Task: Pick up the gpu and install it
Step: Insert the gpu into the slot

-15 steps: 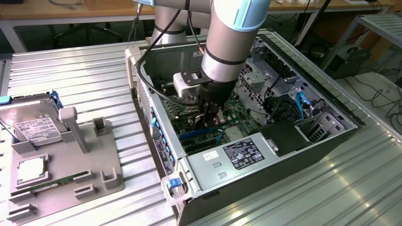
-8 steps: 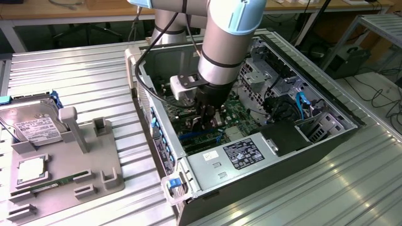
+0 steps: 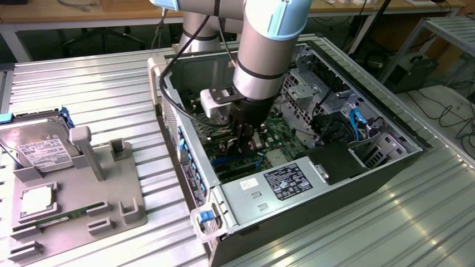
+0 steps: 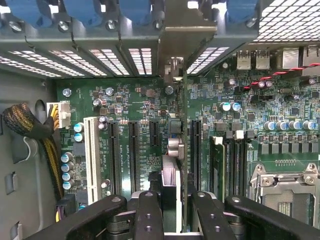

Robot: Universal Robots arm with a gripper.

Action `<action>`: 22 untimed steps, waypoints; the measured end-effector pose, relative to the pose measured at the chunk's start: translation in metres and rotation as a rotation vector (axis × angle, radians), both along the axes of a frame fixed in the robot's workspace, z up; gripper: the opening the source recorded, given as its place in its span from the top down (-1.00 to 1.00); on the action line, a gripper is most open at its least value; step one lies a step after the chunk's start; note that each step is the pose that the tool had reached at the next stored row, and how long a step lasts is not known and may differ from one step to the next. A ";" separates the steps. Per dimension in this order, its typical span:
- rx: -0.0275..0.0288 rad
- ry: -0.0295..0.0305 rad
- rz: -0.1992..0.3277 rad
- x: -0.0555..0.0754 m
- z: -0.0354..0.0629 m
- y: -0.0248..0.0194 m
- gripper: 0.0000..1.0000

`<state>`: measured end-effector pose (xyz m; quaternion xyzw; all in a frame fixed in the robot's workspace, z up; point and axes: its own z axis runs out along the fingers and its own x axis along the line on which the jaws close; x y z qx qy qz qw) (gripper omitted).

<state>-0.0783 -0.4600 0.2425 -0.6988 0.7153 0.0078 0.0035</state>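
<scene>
In the wrist view the gpu [image 4: 171,185] is seen edge-on, standing upright over the green motherboard [image 4: 125,105]. Its silver bracket [image 4: 174,70] reaches the case's rear slot wall. My gripper [image 4: 177,215] is shut on the card, with one black finger [image 4: 150,212] on each side. The card's lower edge sits among the long black expansion slots [image 4: 134,155]; whether it is seated I cannot tell. In the exterior view my gripper [image 3: 243,142] is down inside the open computer case [image 3: 393,119], low over the board, and the arm hides most of the card.
A grey fixture [image 3: 111,189] at the exterior view's left carries a silver hard drive [image 3: 41,147], a processor [image 3: 35,200] and a memory stick [image 3: 63,217]. The power supply [image 3: 286,181] fills the case's near end. A cable bundle [image 4: 30,125] and the processor socket [image 4: 285,187] flank the slots.
</scene>
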 end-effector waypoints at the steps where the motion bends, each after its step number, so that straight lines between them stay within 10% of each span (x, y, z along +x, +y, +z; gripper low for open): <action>1: 0.0000 0.0000 0.000 0.000 0.0000 0.0004 0.44; 22: 0.0000 0.0000 0.000 -0.001 -0.0038 0.0013 0.44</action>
